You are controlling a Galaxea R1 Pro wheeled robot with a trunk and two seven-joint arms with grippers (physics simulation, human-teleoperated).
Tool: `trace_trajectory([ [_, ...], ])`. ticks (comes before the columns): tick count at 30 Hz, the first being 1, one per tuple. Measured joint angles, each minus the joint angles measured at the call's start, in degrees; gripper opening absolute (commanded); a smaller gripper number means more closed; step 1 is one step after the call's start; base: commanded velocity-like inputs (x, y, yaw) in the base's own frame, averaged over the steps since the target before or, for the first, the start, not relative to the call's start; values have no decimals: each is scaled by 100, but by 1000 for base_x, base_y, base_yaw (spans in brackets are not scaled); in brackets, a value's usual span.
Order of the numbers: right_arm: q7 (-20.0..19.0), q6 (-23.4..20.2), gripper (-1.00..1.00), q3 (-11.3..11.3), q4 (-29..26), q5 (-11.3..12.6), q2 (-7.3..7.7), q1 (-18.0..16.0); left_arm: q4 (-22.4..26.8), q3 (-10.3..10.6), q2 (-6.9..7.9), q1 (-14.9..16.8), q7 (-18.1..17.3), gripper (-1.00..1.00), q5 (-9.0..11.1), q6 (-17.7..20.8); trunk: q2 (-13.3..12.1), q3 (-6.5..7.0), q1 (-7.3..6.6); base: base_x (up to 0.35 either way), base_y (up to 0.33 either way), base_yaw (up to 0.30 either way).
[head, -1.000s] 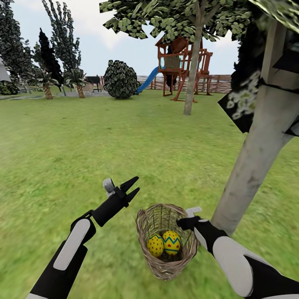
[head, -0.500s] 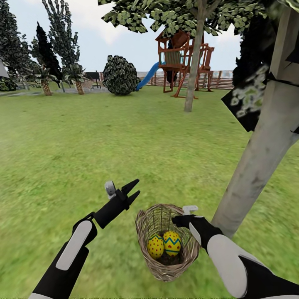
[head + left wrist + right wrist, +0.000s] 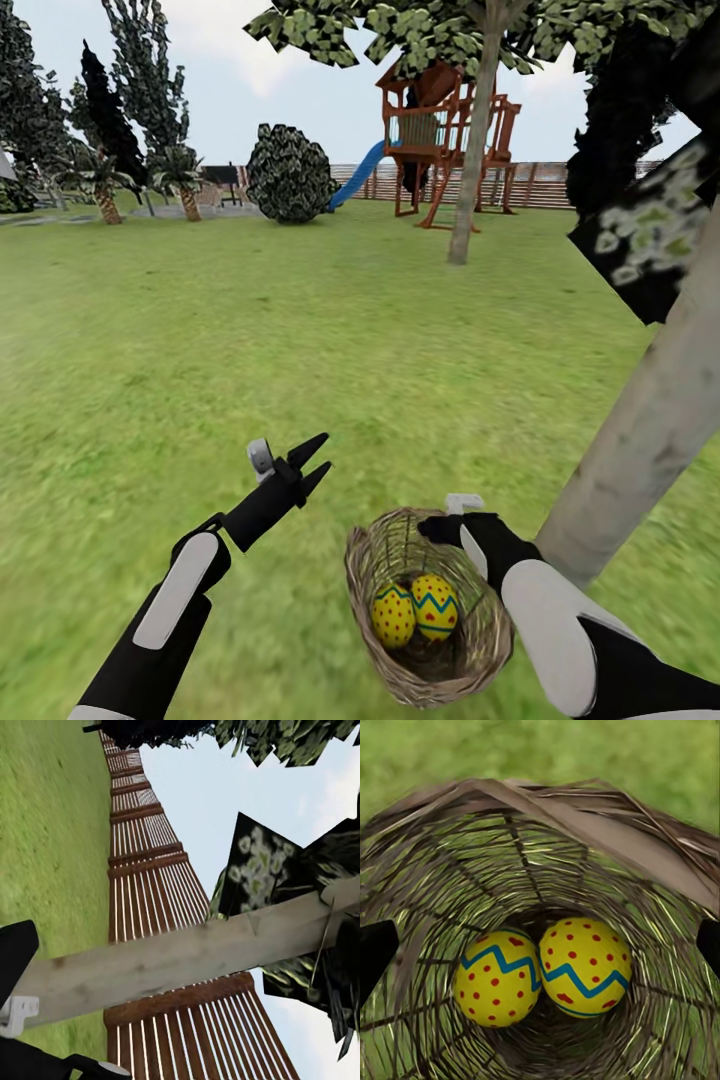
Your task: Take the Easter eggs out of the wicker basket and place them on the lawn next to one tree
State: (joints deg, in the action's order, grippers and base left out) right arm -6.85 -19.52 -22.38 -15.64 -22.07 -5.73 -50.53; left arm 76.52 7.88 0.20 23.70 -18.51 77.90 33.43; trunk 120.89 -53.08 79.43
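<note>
The wicker basket (image 3: 470, 655) stands on the lawn (image 3: 300, 330), its mouth upwards, just left of the foot of a pale grey tree (image 3: 640, 440). Two yellow Easter eggs (image 3: 393, 615) (image 3: 436, 607) with red dots and blue zigzags lie side by side deep inside it (image 3: 499, 979) (image 3: 585, 967). A third egg is hidden or out of view. My right gripper (image 3: 445, 522) hangs open at the basket's far rim, its fingertips (image 3: 375, 952) spread wide on either side of the mouth. Over the grass left of the basket, my left gripper (image 3: 308, 465) is open and holds nothing.
A second grey-trunked tree (image 3: 468, 190) stands far ahead before a wooden play tower (image 3: 435, 140) with a blue slide. A round bush (image 3: 290, 175), palms and tall dark trees line the far left. A slatted fence (image 3: 150, 892) closes the back.
The camera has moved: the near trunk and the basket have slid right and down in the picture. Both grippers keep nearly the same pose; the right one sits closer over the basket's rim.
</note>
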Motion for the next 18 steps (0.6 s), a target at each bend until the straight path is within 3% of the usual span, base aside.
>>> trace_trajectory([
  [5,0,-60,100,-6,7,107,-1,1,-13,-5,-2,1,-9,100,2,3,0,-4,2,42,33,-232],
  [8,-44,-230,100,33,3,554,0,0,-17,-5,7,2,-13,100,7,9,0,-3,3,6,4,-274],
  [11,-46,-470,100,37,-3,774,-129,-1,-17,-4,-1,2,-9,100,7,7,0,-5,3,1,1,-279],
  [18,-12,-659,100,6,33,882,-363,2,-27,-3,-12,2,-5,100,7,4,-1,-39,3,0,0,-217],
])
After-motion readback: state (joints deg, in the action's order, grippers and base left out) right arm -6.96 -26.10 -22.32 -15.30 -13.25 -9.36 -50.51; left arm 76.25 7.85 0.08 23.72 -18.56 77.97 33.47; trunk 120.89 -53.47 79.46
